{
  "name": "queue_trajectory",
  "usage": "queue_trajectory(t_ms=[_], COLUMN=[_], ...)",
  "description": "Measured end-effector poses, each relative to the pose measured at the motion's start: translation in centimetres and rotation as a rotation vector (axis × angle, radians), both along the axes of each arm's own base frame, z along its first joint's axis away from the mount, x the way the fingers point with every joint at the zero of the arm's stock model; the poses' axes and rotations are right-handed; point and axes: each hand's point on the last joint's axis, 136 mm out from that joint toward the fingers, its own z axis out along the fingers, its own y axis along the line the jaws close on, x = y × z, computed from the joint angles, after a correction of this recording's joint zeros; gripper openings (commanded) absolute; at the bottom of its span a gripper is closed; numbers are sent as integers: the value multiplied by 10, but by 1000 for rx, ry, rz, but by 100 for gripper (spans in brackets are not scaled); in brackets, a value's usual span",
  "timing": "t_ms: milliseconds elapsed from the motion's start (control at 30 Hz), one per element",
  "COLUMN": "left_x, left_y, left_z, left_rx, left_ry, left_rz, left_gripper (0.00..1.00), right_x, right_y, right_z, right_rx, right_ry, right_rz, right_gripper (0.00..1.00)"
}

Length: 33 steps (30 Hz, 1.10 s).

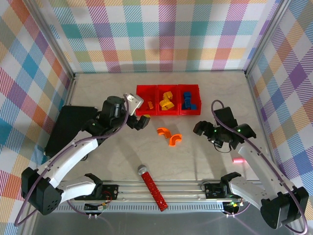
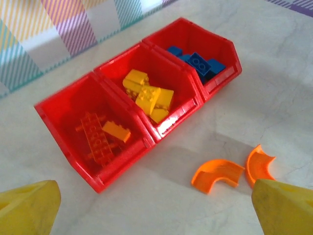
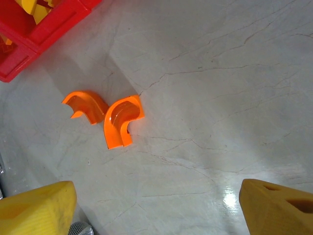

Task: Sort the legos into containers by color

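While most legos lie sorted in the bins, two orange arches rest loose on the desk just in front of the middle bin. One arch lies closer to the bins. The other arch lies just beside it, a little farther out and to the right. In the right wrist view the two seem to touch.

The three red bins stand joined in a row. Seen from the arms, the left bin holds orange legos, the middle bin yellow legos and the right bin blue legos.

The left hand hangs just in front of the left bin, its yellow fingers spread wide with nothing between them. The right hand sits in front of the right bin and slightly to its right, apart from it. Its fingers also stand wide apart and empty. The arches lie between the two hands.

Farther in front of the bins, a red studded stick lies at a slant, its grey round end toward the bins. Left of the bins, well apart from them, a black case lies partly under the left arm.
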Motion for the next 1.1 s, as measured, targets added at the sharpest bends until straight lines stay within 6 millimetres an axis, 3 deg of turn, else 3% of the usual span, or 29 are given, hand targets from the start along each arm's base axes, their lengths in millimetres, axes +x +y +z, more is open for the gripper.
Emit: queue_trajectory(t_ms=[67,167,300,533,733,933,1100], left_x=[4,18,15,-2,-12,-15,-9], left_y=[2,-2,-2,-12,-19,-29,-44], left_z=[-3,13,15,-32,-57,-81,-106], left_rx=[0,-60,-92,54,226,370,479], left_ry=[97,147,153,178,142,131,130], left_rz=[54,116,121,-67,-291,-513,-689], left_gripper=[100,100,100,100,99,89,82], right_x=[2,5,7,9,10,20,34], right_y=[1,1,-2,-9,-18,-25,-45], right_z=[1,6,12,21,26,24,20], right_rx=[1,4,-8,-53,-81,-111,-134], right_ry=[2,-18,-50,-104,-147,-161,-170], right_rz=[-3,-4,-6,14,1,-1,-48], right_gripper=[87,88,88,89,90,92,92])
